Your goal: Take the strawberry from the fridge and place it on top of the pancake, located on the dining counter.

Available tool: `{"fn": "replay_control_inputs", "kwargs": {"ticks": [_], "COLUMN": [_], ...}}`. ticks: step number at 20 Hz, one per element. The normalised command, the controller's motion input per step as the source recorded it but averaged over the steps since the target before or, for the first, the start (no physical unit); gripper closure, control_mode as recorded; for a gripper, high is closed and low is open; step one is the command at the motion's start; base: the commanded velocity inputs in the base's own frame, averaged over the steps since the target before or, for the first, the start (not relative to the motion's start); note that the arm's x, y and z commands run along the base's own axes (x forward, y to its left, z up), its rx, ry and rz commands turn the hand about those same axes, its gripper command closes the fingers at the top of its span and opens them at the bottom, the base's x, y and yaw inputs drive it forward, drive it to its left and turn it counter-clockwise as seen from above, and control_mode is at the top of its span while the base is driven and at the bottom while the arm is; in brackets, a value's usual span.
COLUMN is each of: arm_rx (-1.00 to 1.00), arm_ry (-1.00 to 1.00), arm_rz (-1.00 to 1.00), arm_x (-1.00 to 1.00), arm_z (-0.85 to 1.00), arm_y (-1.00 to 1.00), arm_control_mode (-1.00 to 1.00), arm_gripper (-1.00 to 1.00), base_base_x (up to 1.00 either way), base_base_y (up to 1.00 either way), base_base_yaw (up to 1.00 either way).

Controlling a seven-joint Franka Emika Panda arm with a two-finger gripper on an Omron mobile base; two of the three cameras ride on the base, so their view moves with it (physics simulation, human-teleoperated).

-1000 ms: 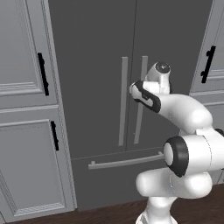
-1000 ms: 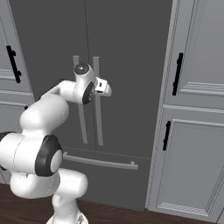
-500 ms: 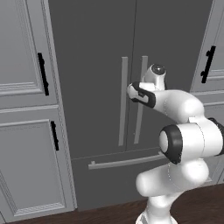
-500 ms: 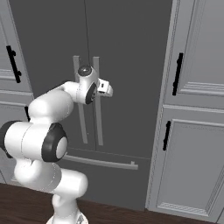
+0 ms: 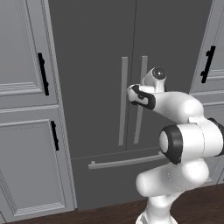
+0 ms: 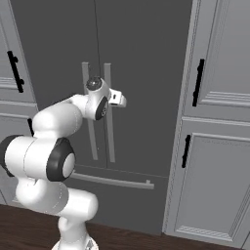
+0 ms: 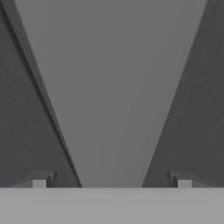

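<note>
- Hand view shows you the gripper (image 7: 111, 183) spread wide, its fingertips (image 7: 40, 181) either side of a fridge handle (image 7: 109, 100).
- Your fridge (image 5: 92, 39) doors are closed.

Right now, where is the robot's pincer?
The open pincer is up at the closed fridge, its fingertips either side of a long vertical handle. From the base views, that is the right-hand handle.

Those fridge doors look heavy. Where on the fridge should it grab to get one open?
Probably the long vertical bar handle, approached straight from the front. The bar stands off the fridge door, so fingers can close across it from either side. The open end effector already straddles it.
</note>
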Motion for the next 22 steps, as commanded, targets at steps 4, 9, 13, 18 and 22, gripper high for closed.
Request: {"fn": "replay_control_inputs", "kwargs": {"ticks": [4,9,13,18,22], "arm_rx": [0.00,0.00,-0.01,0.00,0.00], "arm_ry": [0.00,0.00,0.08,0.04,0.00], "arm_rz": [0.00,0.00,0.00,0.00,0.01], "arm_x": [0.75,0.93,0.45,-0.52,-1.00], "arm_z": [-0.18,-0.25,-0.16,-0.02,0.00], "arm_y": [0.00,0.00,0.00,-0.09,-0.29], "arm_control_mode": [-1.00,-1.00,-1.00,-1.00,-1.00], "arm_gripper": [-1.00,1.00,1.00,1.00,1.00], "base_base_x": [0.00,0.00,0.00,0.00,0.00], "base_base_y": [0.00,0.00,0.00,0.00,0.00], "base_base_yaw": [0.00,0.00,0.00,0.00,0.00]}}
